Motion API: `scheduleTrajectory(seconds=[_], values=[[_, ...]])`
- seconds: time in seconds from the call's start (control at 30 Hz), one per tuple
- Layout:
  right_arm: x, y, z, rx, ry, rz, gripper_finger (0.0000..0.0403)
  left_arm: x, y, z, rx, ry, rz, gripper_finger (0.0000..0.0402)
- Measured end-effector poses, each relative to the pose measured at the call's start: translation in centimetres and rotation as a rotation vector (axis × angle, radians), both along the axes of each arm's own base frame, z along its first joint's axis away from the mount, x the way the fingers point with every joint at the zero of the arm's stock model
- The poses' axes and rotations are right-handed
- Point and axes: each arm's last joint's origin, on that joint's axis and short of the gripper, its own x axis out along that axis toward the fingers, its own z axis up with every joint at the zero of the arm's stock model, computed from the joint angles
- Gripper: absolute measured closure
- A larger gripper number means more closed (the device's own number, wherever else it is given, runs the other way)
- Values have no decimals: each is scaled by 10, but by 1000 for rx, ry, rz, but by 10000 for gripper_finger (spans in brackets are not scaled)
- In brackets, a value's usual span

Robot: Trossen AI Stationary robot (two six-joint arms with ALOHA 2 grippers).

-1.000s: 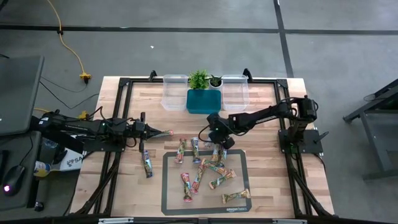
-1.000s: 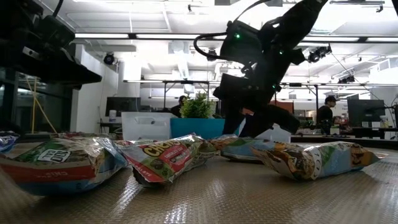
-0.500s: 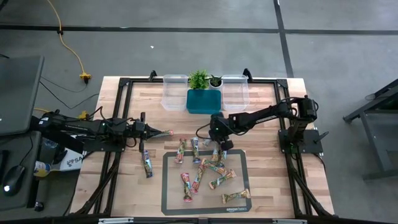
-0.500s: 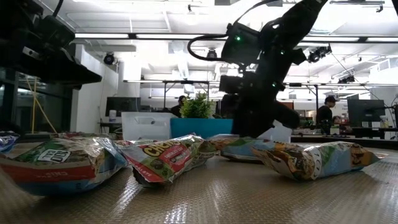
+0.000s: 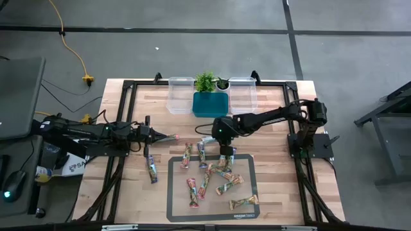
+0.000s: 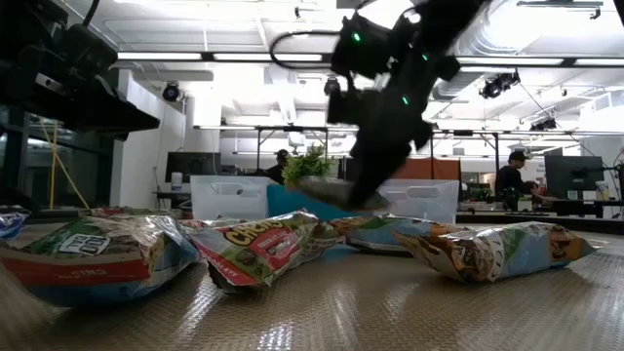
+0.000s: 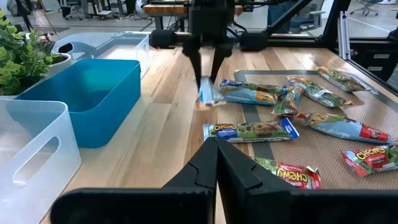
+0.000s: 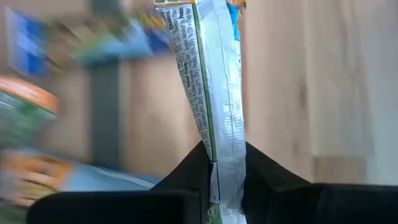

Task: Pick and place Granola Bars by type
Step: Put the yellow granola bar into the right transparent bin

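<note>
Right claw (image 5: 212, 138) hangs above the wooden tabletop (image 5: 270, 154), just in front of the blue bin (image 5: 210, 104), pinching one granola bar (image 8: 214, 87) by its end; the bar dangles clear of the surface. Remaining granola bars (image 5: 215, 176) lie scattered on and around the grey mat (image 5: 173, 192); one sits apart (image 5: 152, 169) off the mat's left side. Left claw (image 5: 168, 137) waits well above the tabletop at left, fingers pressed together.

My right jaws clamp one blue-and-white granola bar (image 8: 214, 93), lifted clear and hanging lengthwise. The other Granola Bars (image 5: 215, 176) lie scattered flat, most on the dark mat (image 5: 174, 192).
</note>
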Motion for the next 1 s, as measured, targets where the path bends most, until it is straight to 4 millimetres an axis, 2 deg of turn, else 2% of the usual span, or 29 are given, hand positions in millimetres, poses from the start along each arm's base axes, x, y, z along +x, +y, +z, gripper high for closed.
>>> scheduleTrajectory(seconds=[0.17, 0.33, 0.43, 0.57, 0.77, 1.0], values=[[15, -6, 32, 256, -42, -16, 356, 0, 0, 0, 0, 0, 0, 400], [23, -15, 62, 598, -87, 59, 356, 0, 0, 0, 0, 0, -1, 400], [23, -20, 73, 788, -91, 131, 357, 0, 0, 0, 0, 0, 0, 400], [20, -23, 77, 971, -61, 205, 357, 0, 0, 0, 0, 0, 0, 400], [8, -32, 74, 1044, 29, 162, 357, 0, 0, 0, 0, 0, 0, 400], [-28, -47, 83, 968, 147, 76, 357, 0, 0, 0, 0, 0, 0, 400]])
